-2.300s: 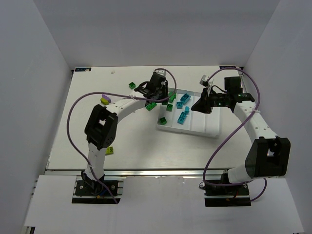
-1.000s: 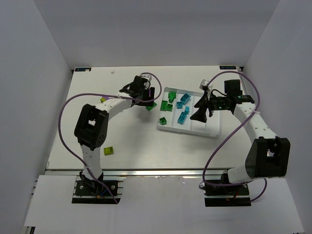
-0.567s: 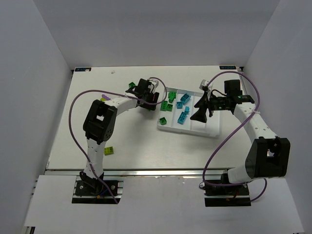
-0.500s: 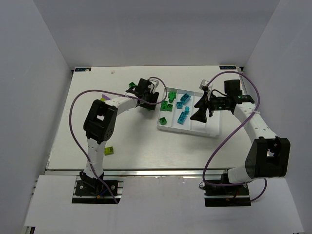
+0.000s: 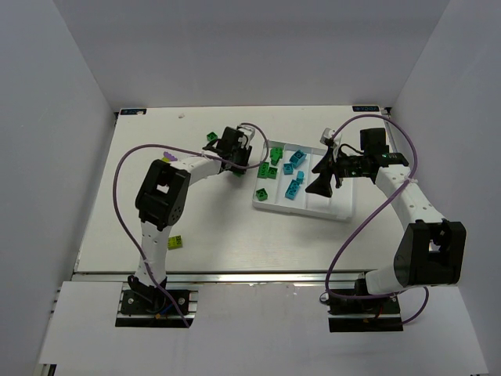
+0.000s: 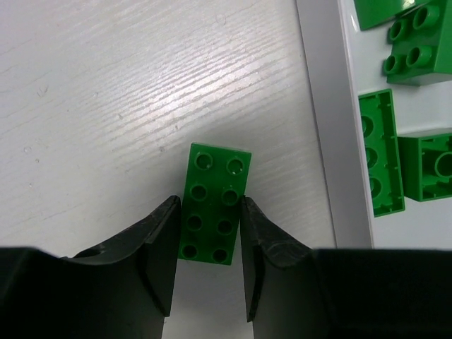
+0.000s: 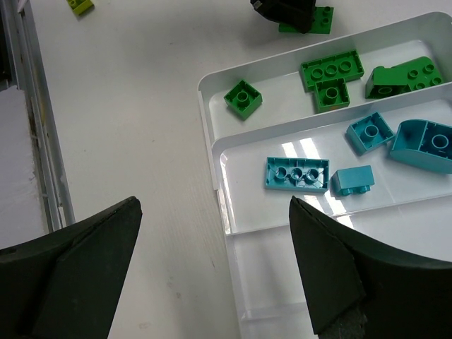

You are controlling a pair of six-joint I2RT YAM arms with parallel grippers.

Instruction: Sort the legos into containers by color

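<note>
Top: left gripper (image 5: 237,162) sits at the tray's (image 5: 329,205) 9 o'clock rim; right gripper (image 5: 322,178) hovers over its middle.
Left wrist: jaws pinch a green brick (image 6: 214,203) flat on the table, the rim at 3 o'clock.
Right wrist: fingers (image 7: 78,268) spread wide, empty; green bricks (image 7: 330,74) fill the 12 o'clock compartment, teal bricks (image 7: 297,174) the next.

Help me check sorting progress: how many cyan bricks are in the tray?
4, all in one compartment of the tray: a flat plate, a small brick beside it, a square brick, and a curved brick cut by the frame edge.
</note>
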